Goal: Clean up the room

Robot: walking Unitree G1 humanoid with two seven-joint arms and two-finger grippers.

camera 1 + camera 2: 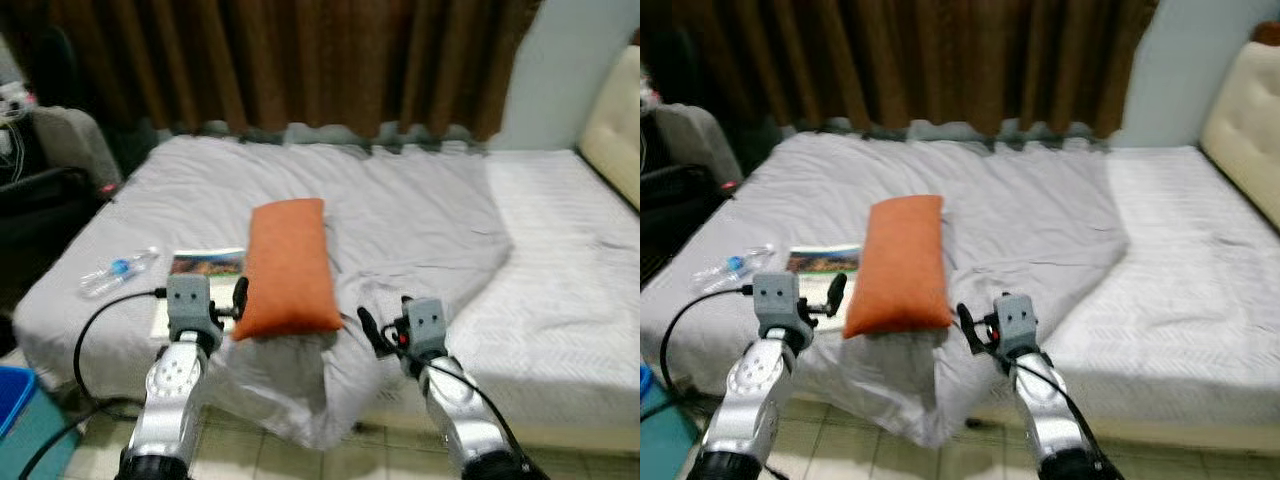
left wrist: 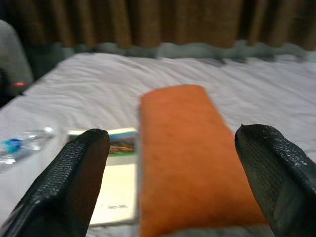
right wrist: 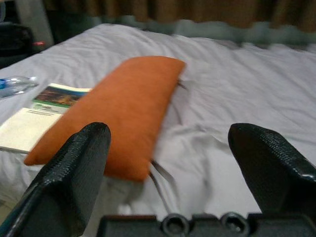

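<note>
Brown curtains (image 1: 300,60) hang behind the bed (image 1: 420,230), whose grey sheet is rumpled. Near its front edge lies the orange pillow (image 1: 288,268), a booklet (image 1: 200,270) beside it, a water bottle (image 1: 118,270) further out. Left gripper (image 2: 173,182) and right gripper (image 3: 173,168) flank the pillow, jaws wide and empty, likely readying a two-handed lift.

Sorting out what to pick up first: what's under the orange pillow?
The pillow lies on the grey sheet, its left edge beside a booklet. Anything else beneath is covered.
</note>
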